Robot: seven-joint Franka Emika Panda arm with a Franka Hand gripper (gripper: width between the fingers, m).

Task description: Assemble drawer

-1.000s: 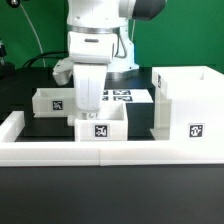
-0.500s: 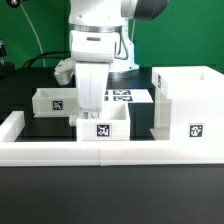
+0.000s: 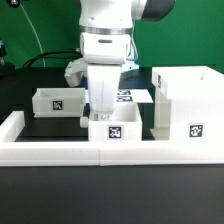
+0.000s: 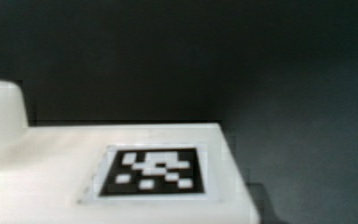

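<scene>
The drawer's tall white casing (image 3: 185, 105) stands at the exterior view's right, with a tag on its front. One small open-top tray (image 3: 113, 129) sits in the middle, just left of the casing and behind the border wall. My gripper (image 3: 105, 112) reaches straight down onto this tray's back wall and is shut on it. The second tray (image 3: 57, 102) rests further back at the left. The wrist view shows a white tagged surface (image 4: 153, 170) on the black table. I cannot tell which part it is, and my fingers do not show there.
The long low white border wall (image 3: 60, 152) runs along the front and turns back at the left. The marker board (image 3: 130, 97) lies flat behind my gripper. The arm's base stands at the back. Dark table (image 3: 40, 128) shows left of the middle tray.
My gripper and the middle tray have moved together toward the exterior view's right, closer to the casing. The other tray and the casing have not moved.
</scene>
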